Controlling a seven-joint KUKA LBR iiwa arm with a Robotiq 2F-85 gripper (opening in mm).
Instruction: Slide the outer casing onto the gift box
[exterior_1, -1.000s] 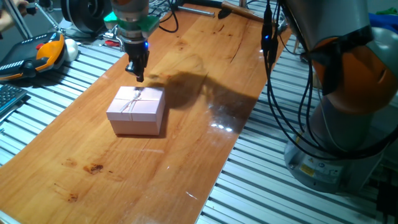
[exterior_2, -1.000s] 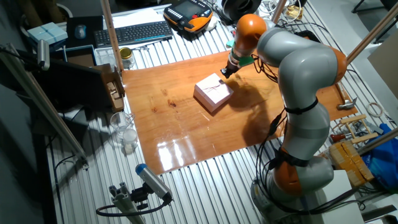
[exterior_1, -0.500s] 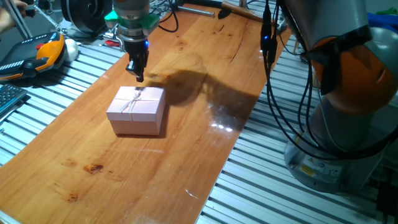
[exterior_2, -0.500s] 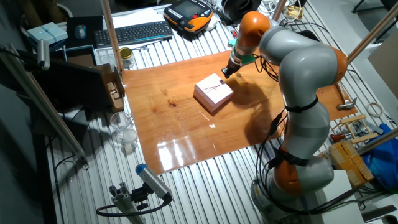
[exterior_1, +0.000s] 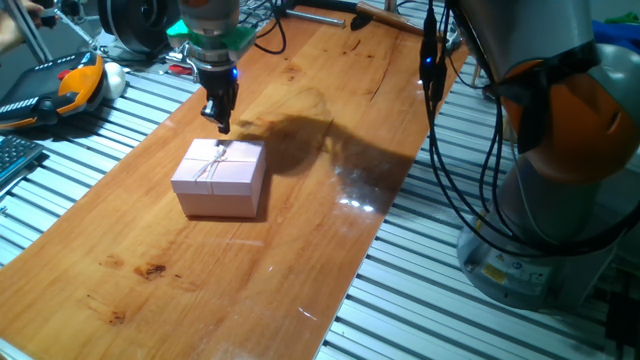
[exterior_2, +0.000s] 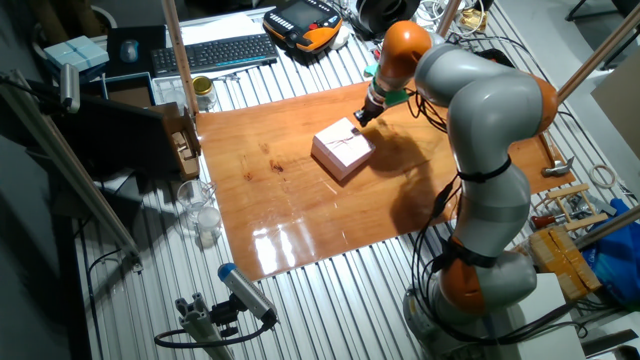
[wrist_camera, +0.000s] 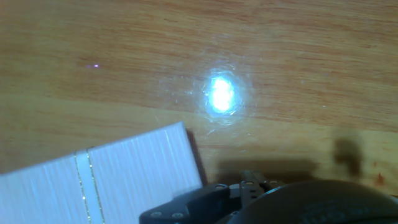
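The outer casing (exterior_1: 222, 175) is a pale pink square cover with a thin light string tied across its top. It rests flat on the wooden board (exterior_1: 300, 240), and it also shows in the other fixed view (exterior_2: 343, 148) and in the hand view (wrist_camera: 106, 180). The gift box with tan squares shows in no view. My gripper (exterior_1: 222, 122) hangs just beyond the casing's far edge, a little above the board, with its fingers together and empty. It also shows in the other fixed view (exterior_2: 362, 117). In the hand view only the dark finger bases (wrist_camera: 249, 190) show, beside the casing's corner.
The board lies on a slatted metal table. An orange teach pendant (exterior_1: 60, 85) lies at the far left, and a keyboard (exterior_2: 215, 52) and a small jar (exterior_2: 203, 92) sit beyond the board. Cables (exterior_1: 440, 150) hang by the arm's base (exterior_1: 560, 200). A bright light spot (wrist_camera: 221, 94) reflects on the wood.
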